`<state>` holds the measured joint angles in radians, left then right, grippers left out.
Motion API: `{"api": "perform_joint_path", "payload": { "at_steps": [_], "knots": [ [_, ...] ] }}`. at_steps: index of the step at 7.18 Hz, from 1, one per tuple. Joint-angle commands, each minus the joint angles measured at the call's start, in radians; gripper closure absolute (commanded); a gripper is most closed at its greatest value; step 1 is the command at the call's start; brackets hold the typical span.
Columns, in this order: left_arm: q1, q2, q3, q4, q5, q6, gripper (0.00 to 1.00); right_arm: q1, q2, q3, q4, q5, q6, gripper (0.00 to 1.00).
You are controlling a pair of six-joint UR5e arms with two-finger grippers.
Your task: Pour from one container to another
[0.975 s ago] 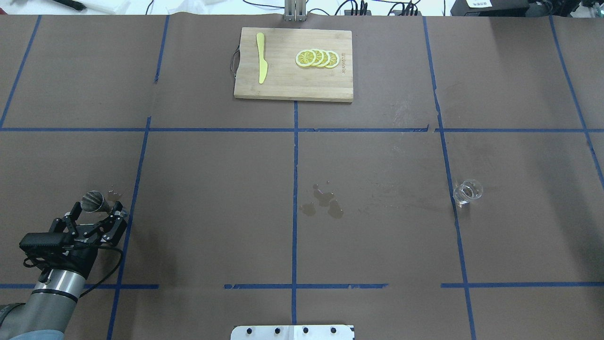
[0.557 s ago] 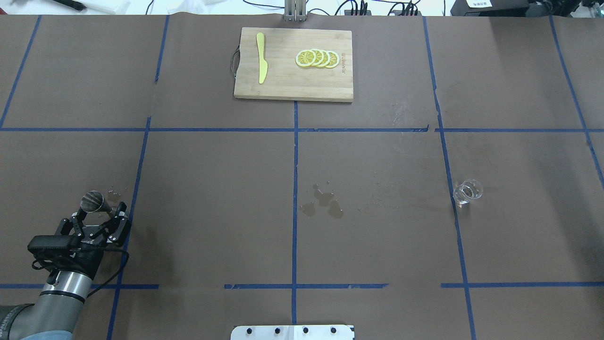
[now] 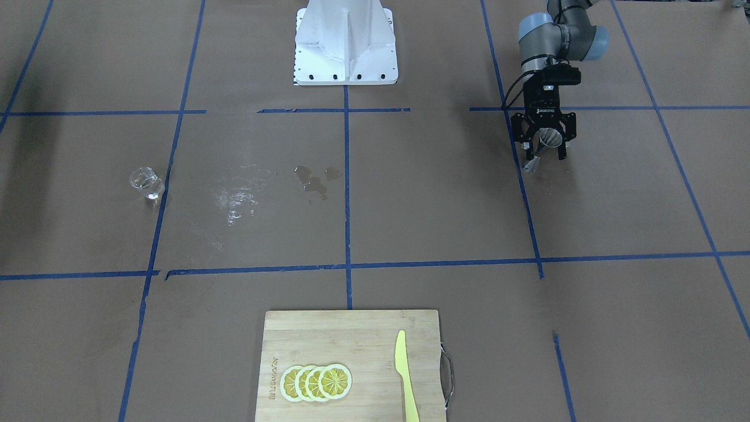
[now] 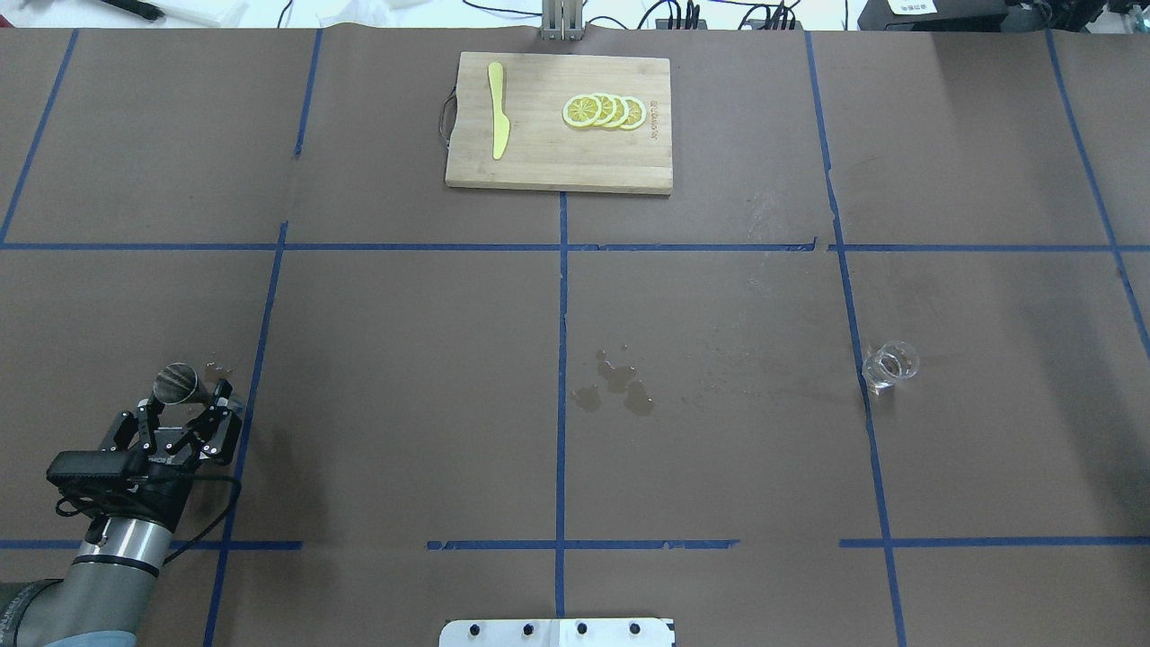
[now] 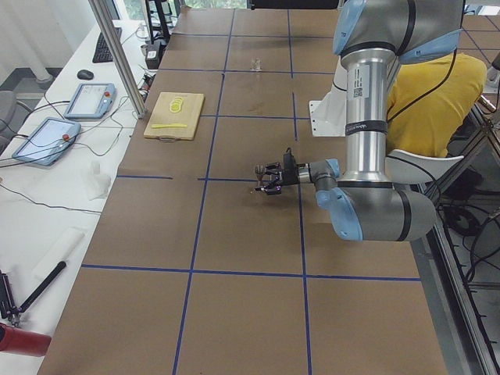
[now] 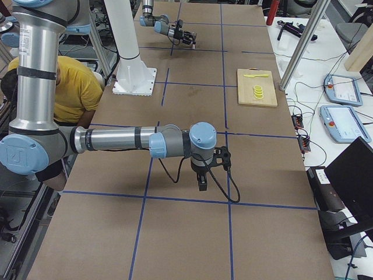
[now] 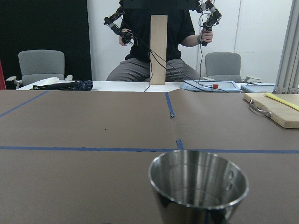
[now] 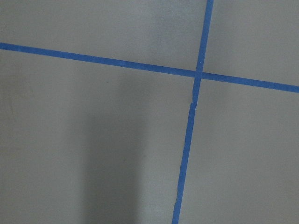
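- left fingers [image 4: 219, 419]: spread wide, holding nothing. Arm lies low and level over the near-left corner of the worktop [image 4: 404, 359].
- metal jigger [image 4: 176, 382] stands upright at the fingertips. In the front-facing view its cup sits between the two fingers with a gap on each side; no contact visible.
- left wrist view: jigger cup [image 7: 198, 179] fills the bottom centre, open end up. Can't tell whether there's liquid in it. No fingers in that frame.
- a few small wet marks [image 4: 218, 367] on the paper just beyond the jigger.
- right fingers [image 6: 201, 184]: only seen in the right side view, pointing straight down over the worktop. Can't tell if they're open or closed. The right wrist view shows only brown paper and crossing blue tape [image 8: 189, 140].
- clear glass [image 4: 889, 364]: upright on the right side of the worktop, touching a blue tape line, well apart from the jigger.
- puddles [image 4: 615, 386]: small spill near centre, between jigger and glass, just right of the centre tape line.
- cutting board [image 4: 559, 171]: far centre, with a fanned row of lemon slices [image 4: 604, 111] on its right half and a yellow knife [image 4: 497, 110] on its left.
- a person in a yellow shirt [image 5: 437, 101] behind the robot; another person [image 7: 154, 42] across the worktop, with a controller in each raised hand.
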<state>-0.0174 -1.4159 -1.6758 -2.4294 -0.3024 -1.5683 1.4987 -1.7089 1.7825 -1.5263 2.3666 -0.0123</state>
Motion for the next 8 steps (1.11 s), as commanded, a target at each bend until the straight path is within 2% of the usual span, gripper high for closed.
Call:
{"api": "perform_joint_path", "payload": {
  "at_steps": [1, 4, 6, 8],
  "knots": [
    [0.002, 0.000, 0.001, 0.000, 0.008, 0.002, 0.36, 0.000, 0.000, 0.000, 0.000, -0.001, 0.000, 0.00],
    [0.016, -0.001, 0.001, 0.000, 0.008, 0.004, 0.36, 0.000, 0.003, -0.009, 0.000, -0.001, 0.000, 0.00],
    [0.017, -0.001, 0.001, 0.000, 0.008, 0.005, 0.43, 0.000, 0.003, -0.009, 0.000, -0.001, 0.000, 0.00],
    [0.025, -0.001, 0.001, 0.000, 0.008, 0.005, 0.43, 0.000, 0.006, -0.009, 0.000, -0.001, 0.000, 0.00]
  ]
}}
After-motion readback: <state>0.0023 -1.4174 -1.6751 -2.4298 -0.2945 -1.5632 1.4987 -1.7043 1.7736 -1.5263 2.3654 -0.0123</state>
